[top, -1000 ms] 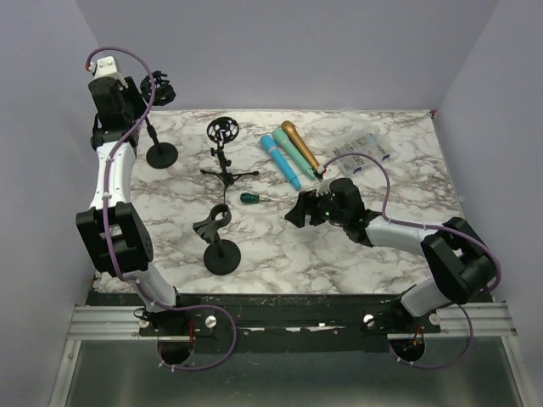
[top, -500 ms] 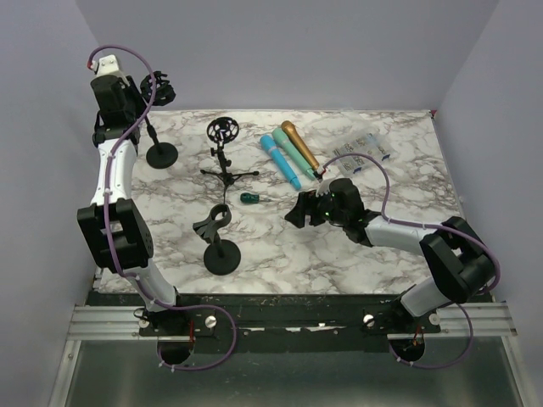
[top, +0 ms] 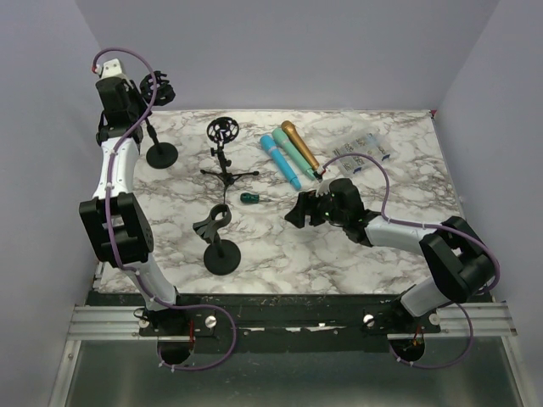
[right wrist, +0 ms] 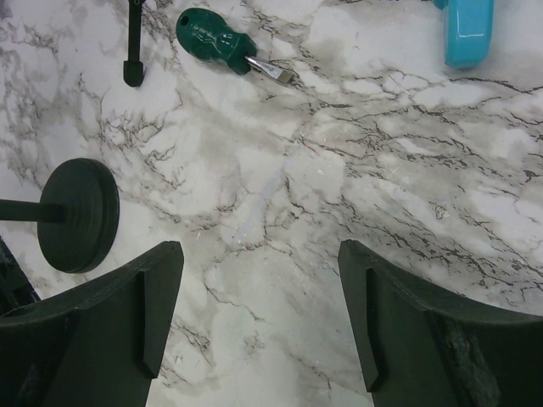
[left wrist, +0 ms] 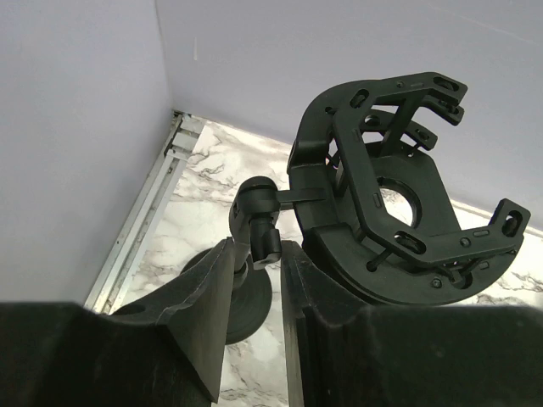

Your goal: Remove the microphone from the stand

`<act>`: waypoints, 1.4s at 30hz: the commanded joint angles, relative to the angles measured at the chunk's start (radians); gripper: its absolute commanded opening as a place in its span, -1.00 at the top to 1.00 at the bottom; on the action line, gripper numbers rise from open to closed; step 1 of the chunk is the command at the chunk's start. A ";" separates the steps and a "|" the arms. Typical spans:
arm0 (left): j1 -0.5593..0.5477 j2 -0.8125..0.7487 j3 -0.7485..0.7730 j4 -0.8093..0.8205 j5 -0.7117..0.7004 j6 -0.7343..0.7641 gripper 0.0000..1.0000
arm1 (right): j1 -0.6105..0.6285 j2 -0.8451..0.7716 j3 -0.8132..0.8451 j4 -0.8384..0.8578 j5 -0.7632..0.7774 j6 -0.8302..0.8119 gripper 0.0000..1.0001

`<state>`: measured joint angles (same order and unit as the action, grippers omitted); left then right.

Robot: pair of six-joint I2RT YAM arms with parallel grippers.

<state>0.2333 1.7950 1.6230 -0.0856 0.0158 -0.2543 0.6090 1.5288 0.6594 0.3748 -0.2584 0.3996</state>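
Note:
Three microphones, blue (top: 280, 159), teal (top: 293, 151) and gold (top: 301, 144), lie side by side on the marble table. A black round-base stand (top: 161, 154) at the far left carries an empty ring-shaped shock mount (top: 157, 87), which also shows in the left wrist view (left wrist: 382, 186). My left gripper (left wrist: 259, 254) is closed narrowly on that stand's swivel joint (left wrist: 259, 212), just below the mount; it shows at the far left (top: 136, 108). My right gripper (right wrist: 259, 314) is open and empty, low over the bare table in the middle (top: 297, 212).
A tripod stand with an empty shock mount (top: 222, 130) stands behind centre. A round-base stand with a clip (top: 212, 222) stands in front of it; its base (right wrist: 81, 214) shows in the right wrist view. A green screwdriver (top: 249, 198) and a clear box (top: 365, 153) lie nearby.
My left arm has shifted slightly at the far-left stand. The right arm has not moved.

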 commanded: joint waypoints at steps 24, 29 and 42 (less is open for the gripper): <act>-0.008 -0.147 0.014 -0.020 -0.038 -0.028 -0.43 | 0.006 0.019 0.025 0.026 0.006 -0.009 -0.62; -0.009 -0.031 0.154 -0.062 -0.054 -0.075 -0.32 | 0.006 0.017 0.024 0.026 0.005 -0.010 -0.62; -0.037 0.070 0.131 -0.033 -0.140 -0.046 -0.09 | 0.006 0.026 0.026 0.027 0.005 -0.008 -0.62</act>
<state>0.2062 1.8664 1.8038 -0.1333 -0.0700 -0.3176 0.6090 1.5410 0.6632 0.3809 -0.2588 0.3996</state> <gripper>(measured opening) 0.551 0.811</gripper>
